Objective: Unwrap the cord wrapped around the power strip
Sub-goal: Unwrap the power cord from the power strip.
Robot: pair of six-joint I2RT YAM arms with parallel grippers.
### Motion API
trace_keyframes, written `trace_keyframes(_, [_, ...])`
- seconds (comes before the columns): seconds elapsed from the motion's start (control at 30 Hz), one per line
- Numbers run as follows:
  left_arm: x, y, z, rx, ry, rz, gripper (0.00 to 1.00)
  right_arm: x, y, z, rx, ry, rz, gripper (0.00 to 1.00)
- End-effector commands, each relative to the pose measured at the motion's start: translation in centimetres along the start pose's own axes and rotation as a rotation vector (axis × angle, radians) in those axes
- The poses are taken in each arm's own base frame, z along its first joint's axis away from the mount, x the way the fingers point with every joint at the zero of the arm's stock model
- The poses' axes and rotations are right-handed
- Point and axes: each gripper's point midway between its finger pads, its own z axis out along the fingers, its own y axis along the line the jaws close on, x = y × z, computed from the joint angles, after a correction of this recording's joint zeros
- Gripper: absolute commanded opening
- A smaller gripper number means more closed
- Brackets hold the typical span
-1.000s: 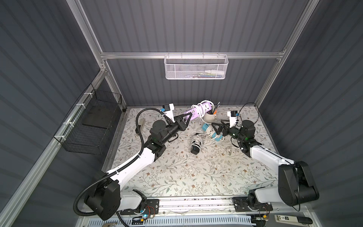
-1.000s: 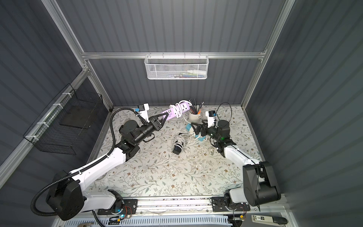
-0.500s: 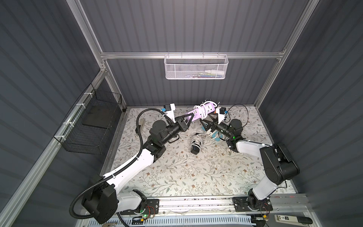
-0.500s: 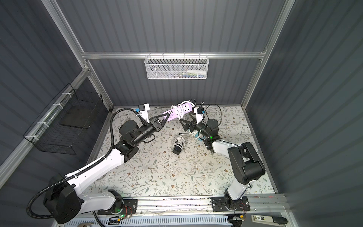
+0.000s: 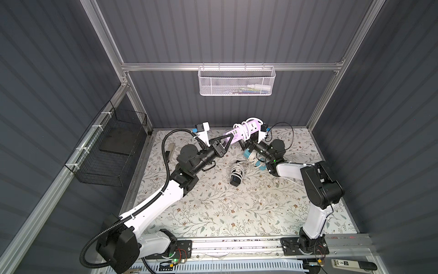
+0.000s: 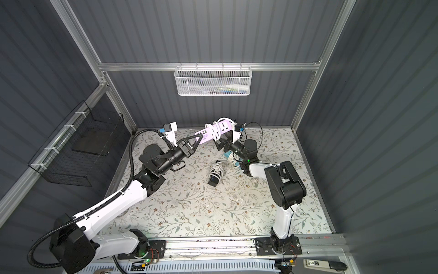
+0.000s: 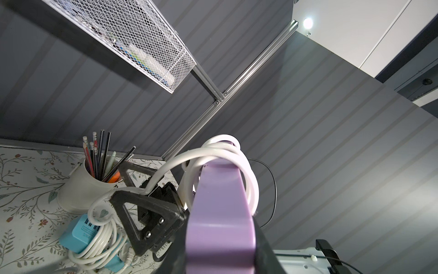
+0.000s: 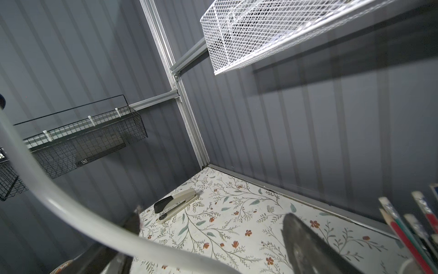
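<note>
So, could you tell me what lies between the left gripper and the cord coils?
Just a short bare stretch of the purple strip separates the left gripper from the cord; both top views show it.

- Three power strips: one lilac plastic power strip (image 5: 253, 127), one black power strip (image 5: 235, 183), one light blue power strip (image 7: 81, 233).
- Three white cords (image 7: 222, 151), one coiled around each strip.
- One white cup of pencils and pens (image 7: 78, 189).
- One beige-and-black stapler (image 8: 176, 205).
- Two hanging baskets: one white mesh basket (image 5: 237, 81), one black wire basket (image 5: 106, 151).
- Two white-and-black robot arms (image 5: 161, 199).
</note>
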Motion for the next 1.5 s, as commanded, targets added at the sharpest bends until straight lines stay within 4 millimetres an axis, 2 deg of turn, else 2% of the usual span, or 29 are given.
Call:
trace_keyframes(0.0, [-3.3, -5.0, -0.9, 0.137, -0.089, 0.030, 0.00, -1.1, 0.9, 0.7, -0.044, -0.035, 0.006, 0.79])
trace_keyframes(0.07, [-3.2, -4.9, -0.9, 0.131, -0.090, 0.034, 0.00, -0.9, 0.9, 0.5, -0.044, -0.030, 0.014, 0.60])
trace_keyframes(0.2, [-3.3, -4.8, -1.0, 0.128, -0.097, 0.039, 0.00, -0.6, 0.9, 0.1, -0.037, -0.022, 0.023, 0.29])
trace_keyframes(0.27, [-3.3, -4.8, -1.0, 0.128, -0.097, 0.041, 0.00, -0.5, 0.8, -0.2, -0.029, -0.013, 0.031, 0.07])
trace_keyframes(0.3, [-3.3, -4.8, -0.9, 0.130, -0.098, 0.041, 0.00, -0.6, 0.7, -0.4, -0.022, -0.010, 0.034, 0.00])
trace_keyframes(0.53, [-3.0, -4.3, -0.5, 0.124, -0.091, 0.037, 0.00, -0.6, 0.0, -1.4, -0.011, 0.008, 0.086, 0.00])
trace_keyframes(0.7, [-2.6, -4.5, -0.5, 0.134, -0.067, 0.039, 0.00, -1.2, -1.8, -2.7, 0.037, 0.041, 0.141, 0.00])
trace_keyframes(0.8, [-2.0, -4.0, -0.5, 0.126, -0.052, 0.025, 0.00, -2.5, -2.9, -3.3, 0.081, 0.061, 0.133, 0.00])
trace_keyframes(0.93, [-0.8, -2.7, -0.5, 0.104, -0.026, -0.004, 0.00, -5.6, -3.6, -4.0, 0.107, 0.066, 0.112, 0.00])
trace_keyframes(1.13, [1.1, -0.4, -0.6, 0.049, 0.014, -0.026, 0.00, -11.1, -2.7, -6.2, 0.121, 0.041, 0.064, 0.00])
trace_keyframes(1.27, [2.0, 1.3, -0.4, 0.002, 0.023, -0.024, 0.00, -13.5, -1.2, -8.3, 0.144, 0.058, 0.026, 0.00])
trace_keyframes(1.37, [2.1, 2.3, -0.3, -0.030, 0.010, -0.003, 0.00, -14.1, 0.0, -10.1, 0.181, 0.096, 0.009, 0.00])
trace_keyframes(1.47, [1.9, 2.9, 0.1, -0.047, -0.009, 0.033, 0.00, -13.4, 1.0, -12.3, 0.235, 0.138, 0.011, 0.00])
